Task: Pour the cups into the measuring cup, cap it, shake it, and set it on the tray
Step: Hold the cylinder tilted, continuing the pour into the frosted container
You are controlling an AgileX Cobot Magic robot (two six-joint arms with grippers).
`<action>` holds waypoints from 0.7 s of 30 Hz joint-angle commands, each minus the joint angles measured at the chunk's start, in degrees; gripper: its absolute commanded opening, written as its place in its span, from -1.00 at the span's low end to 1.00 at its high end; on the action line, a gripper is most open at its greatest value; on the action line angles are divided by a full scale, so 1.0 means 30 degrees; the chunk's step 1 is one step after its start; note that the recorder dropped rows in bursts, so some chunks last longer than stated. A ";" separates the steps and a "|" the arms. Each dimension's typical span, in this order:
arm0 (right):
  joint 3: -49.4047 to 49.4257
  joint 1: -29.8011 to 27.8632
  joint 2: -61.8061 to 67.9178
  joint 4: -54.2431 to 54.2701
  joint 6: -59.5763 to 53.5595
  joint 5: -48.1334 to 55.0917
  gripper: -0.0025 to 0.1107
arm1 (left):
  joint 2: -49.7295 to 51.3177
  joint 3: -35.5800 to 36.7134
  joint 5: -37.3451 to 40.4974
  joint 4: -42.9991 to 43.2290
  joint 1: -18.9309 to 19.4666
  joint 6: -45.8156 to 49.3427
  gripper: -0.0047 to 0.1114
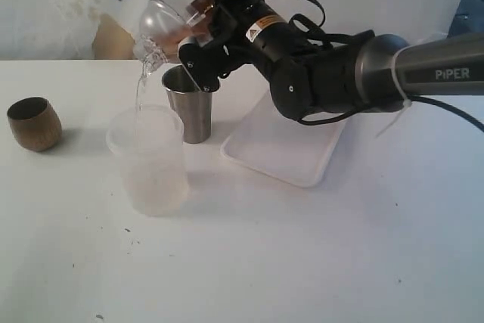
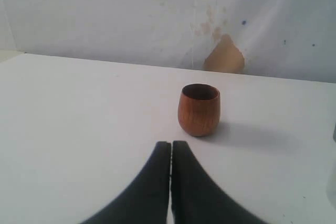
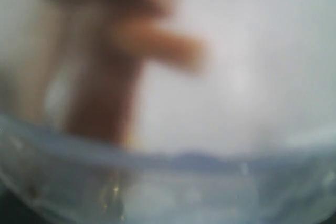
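Water (image 1: 139,85) streaming from a tilted plastic cup (image 1: 160,24) into the measuring cup (image 1: 149,164).
Right gripper (image 1: 195,26) grasps the plastic cup, tipped mouth-down just above the measuring cup, which stands upright on the table (image 1: 302,262) with some liquid in it. Tumbler (image 1: 193,107) stands upright just behind the measuring cup; whether the two touch cannot be told. Tray (image 1: 280,153) lies flat behind and to the right of the measuring cup, past the tumbler. Wood cup (image 1: 34,123) sits upright well to the left of the measuring cup. Left gripper (image 2: 171,144) is clenched, jaws pressed together with nothing between them, well above the table and pointing at the wood cup. Right wrist view is blurred, showing little beyond a clear rim.
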 commanded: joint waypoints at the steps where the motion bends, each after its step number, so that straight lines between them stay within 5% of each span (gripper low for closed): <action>1: -0.0204 -0.0201 -0.0237 -0.0391 -0.0310 -0.1229 -0.96 | -0.0091 0.0075 -0.0218 0.0030 -0.0021 -0.0049 -0.90; 21: -0.0204 -0.0201 -0.0237 -0.0983 -0.0275 -0.1086 -0.96 | -0.0091 0.0075 -0.0218 0.0030 -0.0021 -0.0049 -0.90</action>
